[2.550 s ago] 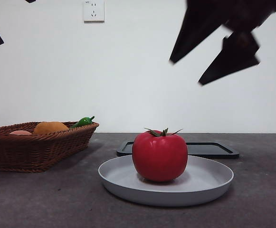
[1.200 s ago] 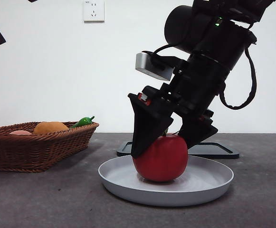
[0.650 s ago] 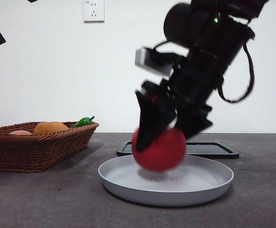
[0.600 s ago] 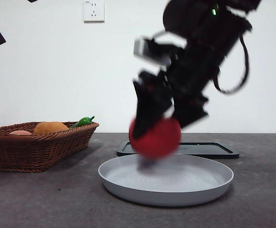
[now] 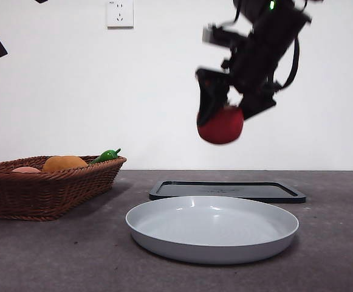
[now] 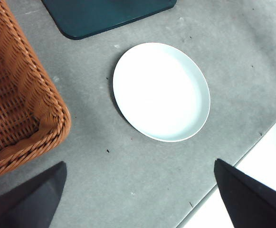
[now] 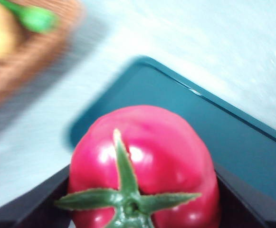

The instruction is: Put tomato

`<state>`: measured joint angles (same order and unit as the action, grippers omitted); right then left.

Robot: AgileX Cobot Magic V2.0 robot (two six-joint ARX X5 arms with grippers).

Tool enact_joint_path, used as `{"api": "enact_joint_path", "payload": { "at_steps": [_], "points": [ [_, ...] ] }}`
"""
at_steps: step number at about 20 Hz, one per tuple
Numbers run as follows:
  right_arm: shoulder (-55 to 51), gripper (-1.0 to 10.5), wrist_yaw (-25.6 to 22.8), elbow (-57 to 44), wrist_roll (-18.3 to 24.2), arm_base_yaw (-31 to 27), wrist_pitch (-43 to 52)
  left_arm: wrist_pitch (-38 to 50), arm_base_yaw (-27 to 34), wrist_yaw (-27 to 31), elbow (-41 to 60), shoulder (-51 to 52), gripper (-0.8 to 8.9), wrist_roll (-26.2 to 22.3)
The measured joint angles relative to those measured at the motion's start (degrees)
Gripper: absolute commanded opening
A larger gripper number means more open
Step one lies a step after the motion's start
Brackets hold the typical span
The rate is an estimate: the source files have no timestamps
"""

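The red tomato [image 5: 221,125] hangs in the air, held by my right gripper [image 5: 228,106], well above the grey plate [image 5: 212,228]. In the right wrist view the tomato [image 7: 142,161] with its green stem cap fills the space between the two black jaws, with the dark tray [image 7: 214,128] below it. My left gripper [image 6: 138,199] is open and empty, high above the table, looking down on the bare white plate [image 6: 161,90].
A wicker basket [image 5: 42,185] at the left holds an orange fruit [image 5: 64,163] and a green pepper [image 5: 106,156]. A flat dark tray [image 5: 228,190] lies behind the plate. The basket's corner [image 6: 19,109] and the table's edge show in the left wrist view.
My right gripper came down, shut on the tomato on the plate, and lifted it up and slightly to the right. The plate now lies bare.
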<state>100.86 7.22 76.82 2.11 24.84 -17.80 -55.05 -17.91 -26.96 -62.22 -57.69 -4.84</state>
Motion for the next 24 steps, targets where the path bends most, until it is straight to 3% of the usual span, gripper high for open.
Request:
{"api": "enact_joint_path", "payload": {
  "at_steps": [13, 17, 20, 23, 24],
  "points": [
    [19.6, 1.9, 0.3, 12.2, 0.0, -4.2, 0.7, 0.0, 0.0, 0.0, 0.0, 0.0, 4.96, 0.0],
    [19.8, 3.6, 0.3, 12.5, 0.0, -4.2, 0.3, 0.1, 0.0, 0.0, 0.0, 0.0, 4.96, 0.0],
    [19.8, 3.8, 0.3, 12.6, 0.0, -4.2, -0.4, 0.1, 0.0, 0.0, 0.0, 0.0, 4.96, 0.0],
    [19.8, 5.4, 0.3, 12.6, 0.0, -4.2, -1.0, 0.1, 0.0, 0.0, 0.0, 0.0, 4.96, 0.0],
    [19.8, 5.4, 0.3, 12.6, 0.0, -4.2, -1.8, 0.1, 0.0, 0.0, 0.0, 0.0, 4.96, 0.0]
  ]
}}
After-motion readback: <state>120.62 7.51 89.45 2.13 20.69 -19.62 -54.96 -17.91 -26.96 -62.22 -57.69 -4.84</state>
